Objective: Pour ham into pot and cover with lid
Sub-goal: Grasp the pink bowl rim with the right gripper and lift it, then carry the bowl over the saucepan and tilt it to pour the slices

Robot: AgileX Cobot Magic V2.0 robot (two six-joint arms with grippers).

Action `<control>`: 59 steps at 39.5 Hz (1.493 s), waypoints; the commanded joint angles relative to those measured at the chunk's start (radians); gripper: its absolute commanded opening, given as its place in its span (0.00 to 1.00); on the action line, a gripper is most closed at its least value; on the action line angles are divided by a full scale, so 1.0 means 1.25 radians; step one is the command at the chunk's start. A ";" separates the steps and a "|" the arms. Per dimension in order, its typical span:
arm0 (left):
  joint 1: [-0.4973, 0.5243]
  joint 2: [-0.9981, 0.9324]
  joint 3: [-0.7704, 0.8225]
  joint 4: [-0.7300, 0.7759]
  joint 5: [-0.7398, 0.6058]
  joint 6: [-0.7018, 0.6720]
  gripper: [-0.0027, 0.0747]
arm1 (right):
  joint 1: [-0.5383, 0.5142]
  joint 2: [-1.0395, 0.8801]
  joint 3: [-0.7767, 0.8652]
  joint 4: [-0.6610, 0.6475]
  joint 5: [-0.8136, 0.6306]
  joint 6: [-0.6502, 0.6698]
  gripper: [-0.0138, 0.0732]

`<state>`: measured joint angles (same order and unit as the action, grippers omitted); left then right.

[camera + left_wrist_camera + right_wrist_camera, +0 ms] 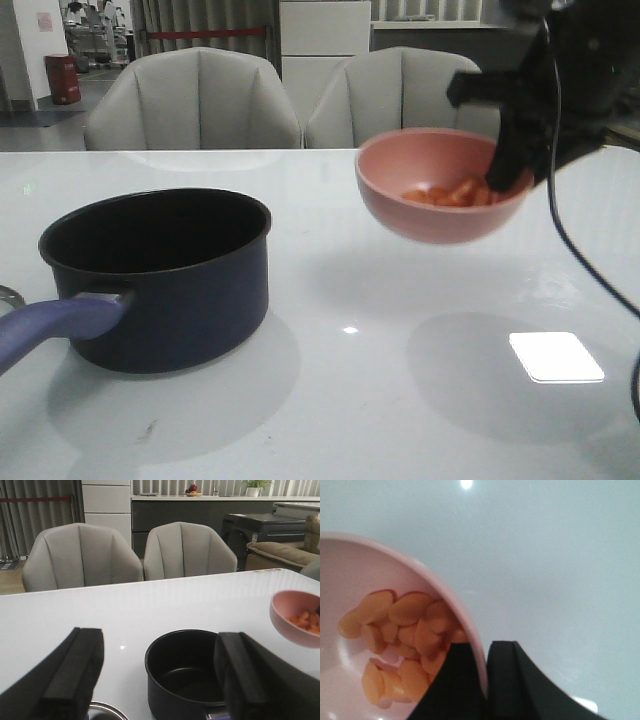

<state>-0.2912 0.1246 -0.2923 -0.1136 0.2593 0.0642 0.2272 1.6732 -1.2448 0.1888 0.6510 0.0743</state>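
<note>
The dark navy pot (160, 275) stands at the table's left, its black inside bare, its purple-blue handle (55, 328) pointing to the near left. My right gripper (508, 172) is shut on the rim of a pink bowl (430, 210) and holds it in the air to the right of the pot. Orange-pink ham slices (455, 192) lie in the bowl, also seen in the right wrist view (405, 630). My left gripper (157, 680) is open and empty, held up on the near side of the pot (182, 675). A steel rim of the lid (107, 711) peeks in beneath it.
Two grey chairs (195, 100) stand behind the white table (350, 400). A bright window reflection (555, 357) lies on the table at the near right. A black cable (570, 230) hangs from the right arm.
</note>
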 commanded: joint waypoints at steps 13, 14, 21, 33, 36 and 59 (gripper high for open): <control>-0.005 0.009 -0.023 -0.003 -0.064 0.000 0.70 | 0.181 -0.061 -0.164 -0.017 -0.305 -0.126 0.32; -0.005 0.009 -0.023 -0.003 -0.064 0.000 0.70 | 0.193 -0.061 -0.164 -0.026 -0.344 -0.130 0.32; -0.005 0.009 -0.023 -0.003 -0.064 0.000 0.70 | 0.269 -0.039 -0.164 -0.125 -0.561 -0.135 0.32; -0.005 0.009 -0.023 -0.003 -0.064 0.000 0.70 | 0.324 0.076 -0.160 -0.200 -0.832 -0.184 0.32; -0.005 0.009 -0.023 -0.003 -0.064 0.000 0.70 | 0.328 0.107 -0.153 -0.200 -0.912 -0.204 0.32; -0.005 0.009 -0.023 -0.003 -0.064 0.000 0.70 | 0.348 0.174 0.024 -0.199 -1.485 -0.438 0.32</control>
<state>-0.2912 0.1246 -0.2923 -0.1136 0.2593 0.0642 0.6595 1.9400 -1.1911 -0.0577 -1.0735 -0.4532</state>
